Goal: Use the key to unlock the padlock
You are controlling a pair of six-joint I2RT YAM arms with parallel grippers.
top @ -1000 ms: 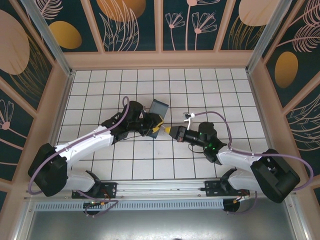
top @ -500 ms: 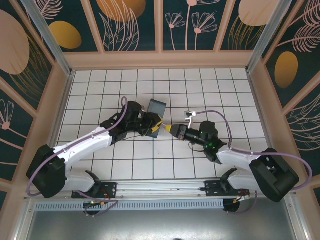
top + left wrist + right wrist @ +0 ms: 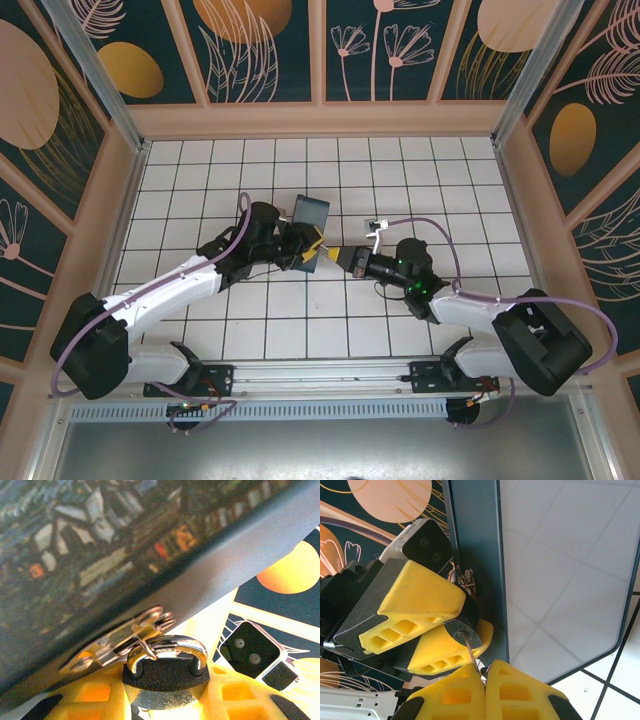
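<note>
Padlock (image 3: 165,674) x1 tight in L gripper (image 3: 313,253), key (image 3: 469,649) x1 tight in R gripper (image 3: 485,677).

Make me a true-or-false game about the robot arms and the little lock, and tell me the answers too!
1. The padlock sits between the left gripper's yellow fingers. True.
2. The key lies flat on the floor. False: the right gripper pinches it, and its tip meets the padlock's keyhole.
3. The padlock's shackle hooks through a metal hasp on the box. True.
4. The right gripper is wide open. False: it is shut on the key.
5. The padlock hangs far from the box. False: it hangs right beside the box's grey wall.
</note>
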